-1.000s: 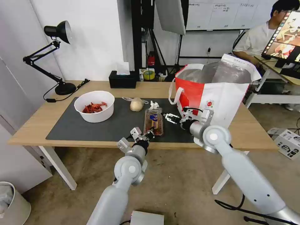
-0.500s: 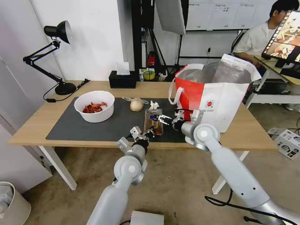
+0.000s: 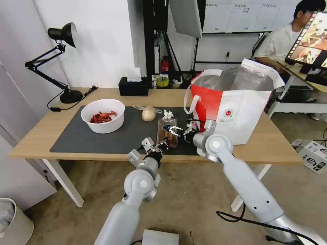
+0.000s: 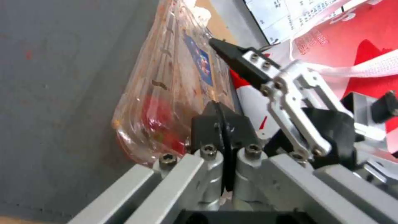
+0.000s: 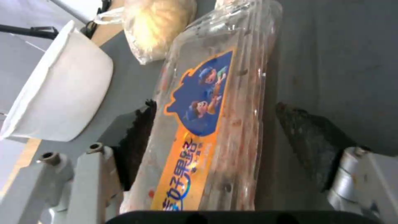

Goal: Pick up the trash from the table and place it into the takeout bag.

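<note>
Straddling clear tray: right fingers

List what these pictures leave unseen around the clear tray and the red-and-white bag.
- Clear hinged plastic tray: near end cut by the right wrist view's edge.
- Red-and-white boxy takeout bag: inside hidden behind its foil-lined walls, head view.
- Crumpled white tissue: too small for detail, head view.

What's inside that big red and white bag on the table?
From the head view, the takeout bag stands open, showing crinkled silver foil lining near the top. Its walls hide the bottom, so any contents cannot be seen.
</note>
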Tool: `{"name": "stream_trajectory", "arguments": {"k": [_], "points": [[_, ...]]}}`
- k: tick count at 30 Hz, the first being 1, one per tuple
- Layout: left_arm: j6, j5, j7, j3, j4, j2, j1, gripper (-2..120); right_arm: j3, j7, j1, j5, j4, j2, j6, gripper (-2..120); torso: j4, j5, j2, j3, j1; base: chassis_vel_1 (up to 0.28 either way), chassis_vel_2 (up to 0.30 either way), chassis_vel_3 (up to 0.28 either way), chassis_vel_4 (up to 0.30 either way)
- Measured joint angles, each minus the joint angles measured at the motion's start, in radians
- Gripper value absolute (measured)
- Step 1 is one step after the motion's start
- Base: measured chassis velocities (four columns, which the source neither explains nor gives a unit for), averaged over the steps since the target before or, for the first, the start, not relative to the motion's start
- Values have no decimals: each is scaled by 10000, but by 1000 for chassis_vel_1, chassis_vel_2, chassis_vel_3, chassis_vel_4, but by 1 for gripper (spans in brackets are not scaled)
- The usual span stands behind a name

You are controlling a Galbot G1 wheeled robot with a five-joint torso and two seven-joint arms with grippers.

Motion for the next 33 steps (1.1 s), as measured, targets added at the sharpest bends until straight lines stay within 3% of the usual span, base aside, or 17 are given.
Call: {"name": "stream_trajectory", "arguments": {"k": [14,24,30,33], "points": [[-10,29,0,-25,-17,-8,23,0,-94,107,48,-174,-126,227,0,37,0,0,0,0,0,0,0,0,0],[-12,40,0,-9,-41,-5,66,0,-83,112,-38,-282,-225,238,13,28,0,1,1,-1,0,0,0,0,0],[-14,71,3,7,-45,-8,89,0,-60,78,-133,-366,-247,245,38,3,1,2,1,-2,-1,0,0,0,0],[-15,85,6,10,-45,-8,89,0,-58,74,-141,-388,-255,251,46,0,1,2,1,-2,-1,0,0,0,0]]}}
